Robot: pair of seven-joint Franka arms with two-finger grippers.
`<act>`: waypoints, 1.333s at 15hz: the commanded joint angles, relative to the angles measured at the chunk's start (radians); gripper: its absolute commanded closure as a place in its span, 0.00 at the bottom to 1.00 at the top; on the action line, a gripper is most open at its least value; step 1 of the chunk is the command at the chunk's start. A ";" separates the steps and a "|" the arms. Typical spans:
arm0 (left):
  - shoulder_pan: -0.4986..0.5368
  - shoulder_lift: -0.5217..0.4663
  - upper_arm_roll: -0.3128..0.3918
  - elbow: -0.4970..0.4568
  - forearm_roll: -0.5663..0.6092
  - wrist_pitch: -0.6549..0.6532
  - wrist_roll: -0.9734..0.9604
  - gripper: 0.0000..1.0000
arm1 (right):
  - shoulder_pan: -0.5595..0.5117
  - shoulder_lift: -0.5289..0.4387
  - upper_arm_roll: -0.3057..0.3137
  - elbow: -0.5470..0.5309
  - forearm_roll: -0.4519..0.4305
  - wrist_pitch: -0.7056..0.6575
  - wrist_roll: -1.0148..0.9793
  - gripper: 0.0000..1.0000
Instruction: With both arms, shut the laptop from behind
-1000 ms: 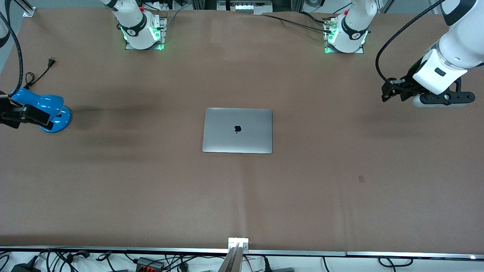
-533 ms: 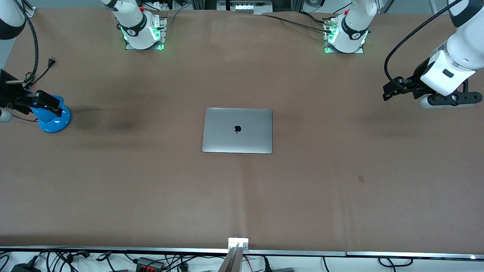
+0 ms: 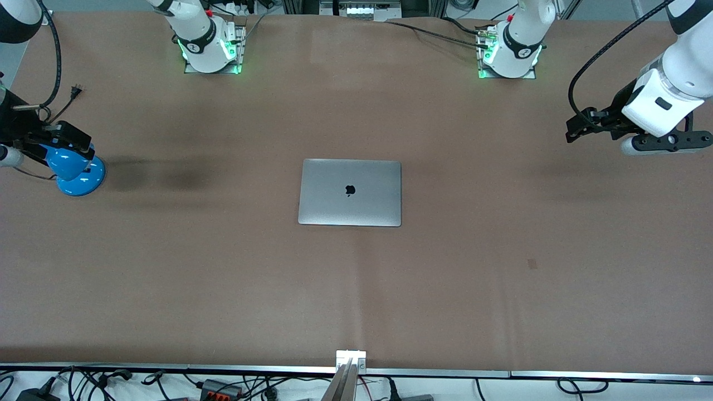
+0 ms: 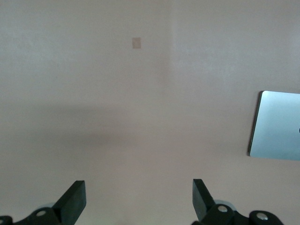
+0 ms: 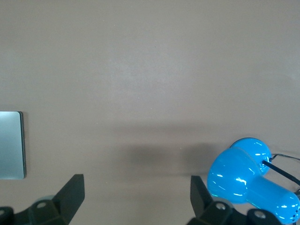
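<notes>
— Both grippers are out at the edges, see? From the front, the left gripper (image 3: 579, 125) hangs over bare table at the far right of the frame, and the right gripper (image 3: 53, 139) sits at the far left edge, over the blue desk lamp (image 3: 75, 170). A second ago the right one was lower in the frame and hiding more of that lamp; it has shifted up the frame a touch. The left one has drifted slightly up and outward too.

— And the laptop (image 3: 350, 192)?

— Dead centre of the frame, lid flat down, apple logo up, unmoved throughout. I'd say the closing is done and the arms are simply backing off.

— What do the wrist cameras add?

— The left wrist view shows its fingers (image 4: 75, 199) spread wide with nothing between them, and only a corner of the laptop (image 4: 276, 126) at the right edge. The right wrist view shows the same wide, empty spread of its fingers (image 5: 72, 192), the laptop's edge (image 5: 10, 145) at the left, and the lamp (image 5: 248, 180) at lower right, clearly not gripped. From the front you couldn't be sure of that.
</notes>
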 commanded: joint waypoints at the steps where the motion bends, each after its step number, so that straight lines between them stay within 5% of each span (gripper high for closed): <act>1: -0.004 0.014 0.003 0.031 -0.007 -0.027 0.019 0.00 | -0.008 -0.009 0.009 -0.003 -0.009 -0.004 -0.013 0.00; 20: 0.002 0.021 0.001 0.045 -0.007 -0.029 0.023 0.00 | -0.055 -0.023 0.047 -0.008 0.001 -0.067 -0.010 0.00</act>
